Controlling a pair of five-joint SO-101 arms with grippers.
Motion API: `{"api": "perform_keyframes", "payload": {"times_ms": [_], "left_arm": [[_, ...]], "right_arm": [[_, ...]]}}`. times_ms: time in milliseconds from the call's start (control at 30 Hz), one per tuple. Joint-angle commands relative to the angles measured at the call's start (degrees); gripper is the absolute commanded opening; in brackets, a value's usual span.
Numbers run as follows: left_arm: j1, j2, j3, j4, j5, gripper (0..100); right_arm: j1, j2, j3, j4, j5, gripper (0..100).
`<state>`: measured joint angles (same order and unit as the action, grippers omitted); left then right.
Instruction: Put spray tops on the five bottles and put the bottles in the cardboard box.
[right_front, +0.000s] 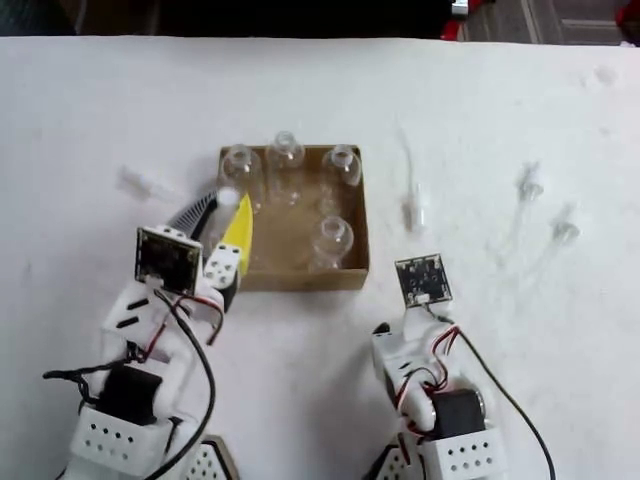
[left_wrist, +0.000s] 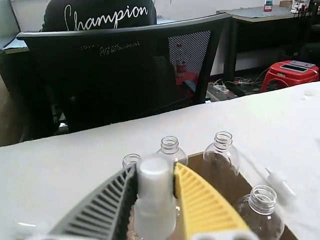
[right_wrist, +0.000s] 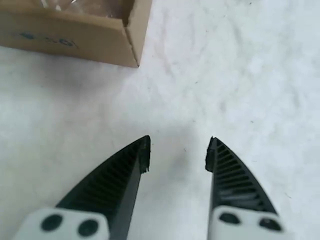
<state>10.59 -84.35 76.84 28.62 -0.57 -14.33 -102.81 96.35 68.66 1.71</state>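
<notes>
Close in on the left wrist view: the left tool (left_wrist: 155, 174) is pinching a white spray top (left_wrist: 154, 200), whose long axis runs along the fingers with the cap end at the tips. From high up, it hangs over the cardboard box (right_front: 300, 280), just inside the left wall. Four open bottles (right_front: 331, 238) stand upright inside. The right tool (right_wrist: 177, 150) is spread above the bare desk (right_front: 500, 110), near the box corner. Loose spray tops (right_front: 412, 205) lie on both sides of the box.

Left arm (right_front: 150, 310): extended to the left wall of the cardboard box (right_front: 300, 279), with the left gripper (left_wrist: 154, 171) clamped on a spray top (left_wrist: 152, 187) between one grey finger and one yellow. Right arm (right_front: 420, 365): drawn back beside the box's near right corner, with the right gripper (right_wrist: 177, 152) pointing down, jaws parted.
</notes>
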Motion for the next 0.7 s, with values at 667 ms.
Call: {"api": "perform_keyframes", "payload": {"times_ms": [667], "left_arm": [[-0.48,-0.66,1.32,0.53,4.13,18]], "right_arm": [[0.31,-0.31,0.53,0.31,0.62,16.3]]}}
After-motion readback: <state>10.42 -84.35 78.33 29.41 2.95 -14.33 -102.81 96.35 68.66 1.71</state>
